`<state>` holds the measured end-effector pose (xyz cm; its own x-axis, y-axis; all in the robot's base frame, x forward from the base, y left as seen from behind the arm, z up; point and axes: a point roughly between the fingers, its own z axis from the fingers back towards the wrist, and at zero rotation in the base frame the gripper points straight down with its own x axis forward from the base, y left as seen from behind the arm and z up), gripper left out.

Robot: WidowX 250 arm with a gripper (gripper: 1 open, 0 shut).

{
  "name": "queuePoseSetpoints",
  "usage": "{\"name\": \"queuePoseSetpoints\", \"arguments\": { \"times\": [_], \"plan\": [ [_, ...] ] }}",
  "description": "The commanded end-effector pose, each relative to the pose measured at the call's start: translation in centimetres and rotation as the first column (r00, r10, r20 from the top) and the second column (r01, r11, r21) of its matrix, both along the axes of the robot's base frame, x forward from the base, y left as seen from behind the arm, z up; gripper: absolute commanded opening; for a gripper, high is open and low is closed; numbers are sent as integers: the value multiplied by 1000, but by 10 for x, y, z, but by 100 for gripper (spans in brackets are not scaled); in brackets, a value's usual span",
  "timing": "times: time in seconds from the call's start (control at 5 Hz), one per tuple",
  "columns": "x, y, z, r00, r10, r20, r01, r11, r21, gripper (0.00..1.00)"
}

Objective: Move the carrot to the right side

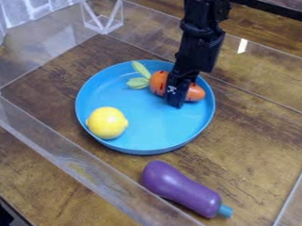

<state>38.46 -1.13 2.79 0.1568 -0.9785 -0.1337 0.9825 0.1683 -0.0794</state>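
The orange carrot (161, 82) lies on the far right part of a blue plate (148, 120), its light green leafy top pointing left and away. My black gripper (180, 90) comes straight down onto it. The fingers are closed around the carrot's middle, with orange showing on both sides of them. The part of the carrot between the fingers is hidden.
A yellow lemon (106, 122) rests on the plate's near left. A purple eggplant (180, 187) lies on the wooden table in front of the plate. Low clear plastic walls (42, 138) ring the work area, and a clear stand (105, 13) sits at the back.
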Motion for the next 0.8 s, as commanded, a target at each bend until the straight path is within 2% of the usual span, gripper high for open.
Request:
{"name": "queuePoseSetpoints", "arguments": {
  "times": [0.0, 0.2, 0.6],
  "plan": [
    [8, 1, 10, 1000, 10, 17, -10, 1000, -2, 0],
    [14, -9, 12, 1000, -2, 13, 2, 1000, 3, 0],
    [7, -13, 34, 1000, 10, 4, -10, 1000, 12, 0]
  ]
}}
